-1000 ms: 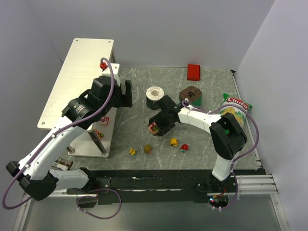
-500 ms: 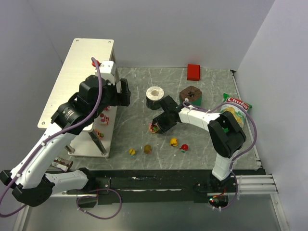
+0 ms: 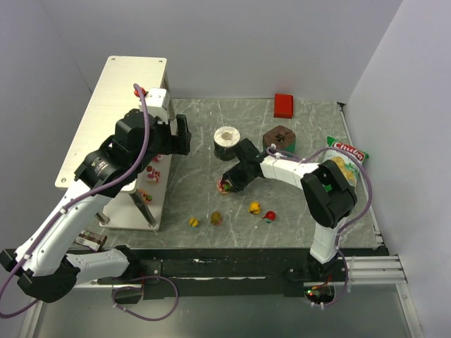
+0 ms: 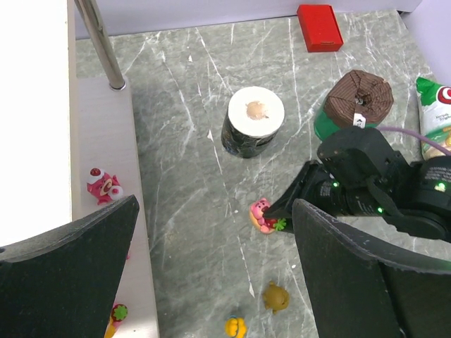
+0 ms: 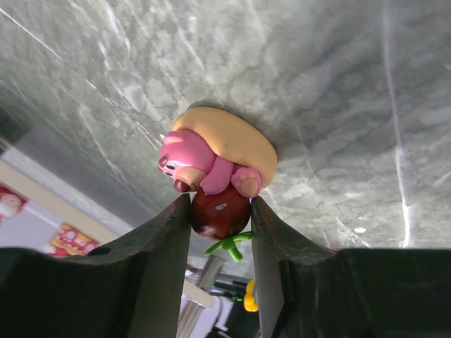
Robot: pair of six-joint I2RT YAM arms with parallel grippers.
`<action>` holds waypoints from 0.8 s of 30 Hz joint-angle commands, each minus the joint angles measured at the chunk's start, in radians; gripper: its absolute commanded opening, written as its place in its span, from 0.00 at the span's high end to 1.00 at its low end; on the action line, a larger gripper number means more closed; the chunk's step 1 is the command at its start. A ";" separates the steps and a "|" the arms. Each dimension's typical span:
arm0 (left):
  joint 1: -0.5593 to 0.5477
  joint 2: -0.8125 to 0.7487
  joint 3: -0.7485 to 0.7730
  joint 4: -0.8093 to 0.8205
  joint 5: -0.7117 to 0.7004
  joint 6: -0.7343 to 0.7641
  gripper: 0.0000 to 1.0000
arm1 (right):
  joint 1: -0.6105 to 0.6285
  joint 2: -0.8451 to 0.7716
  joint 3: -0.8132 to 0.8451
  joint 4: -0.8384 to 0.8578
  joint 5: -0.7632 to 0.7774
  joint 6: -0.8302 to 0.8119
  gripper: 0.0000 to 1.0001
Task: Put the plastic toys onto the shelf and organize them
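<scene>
A pink bear toy (image 5: 211, 151) with a red strawberry (image 5: 218, 211) lies on the grey table (image 3: 190, 186). My right gripper (image 5: 220, 204) is shut on it, both fingers pressing the strawberry's sides. From above, this toy (image 3: 224, 186) sits mid-table at the right gripper (image 3: 228, 182). My left gripper (image 4: 215, 211) hangs open above the table beside the shelf (image 3: 106, 113), holding nothing. A few toys (image 4: 103, 184) (image 4: 116, 313) rest on the shelf's lower tier. Loose on the table are a yellow toy (image 3: 193, 222), an olive one (image 3: 216, 217), another yellow (image 3: 255, 208) and a red one (image 3: 270, 215).
A white-topped roll (image 3: 227, 139) stands just behind the right gripper. A brown lump on a green base (image 3: 280, 139), a red block (image 3: 283, 105) and a green chip bag (image 3: 345, 158) lie at the back right. Thin shelf legs (image 4: 99, 42) stand at the left.
My right gripper's fingers have closed in onto the pink toy's strawberry. My left arm rose and turned a little, then held still.
</scene>
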 commanded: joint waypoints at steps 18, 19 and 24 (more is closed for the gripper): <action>0.003 -0.018 0.053 0.011 -0.099 -0.013 0.03 | 0.076 0.188 0.504 0.001 -0.035 -0.451 1.00; 0.003 -0.015 0.056 0.008 -0.100 -0.014 0.04 | 0.079 0.203 0.529 -0.007 -0.042 -0.464 1.00; 0.003 -0.007 0.064 -0.003 -0.108 -0.025 0.04 | 0.083 0.313 0.684 0.061 -0.091 -0.516 1.00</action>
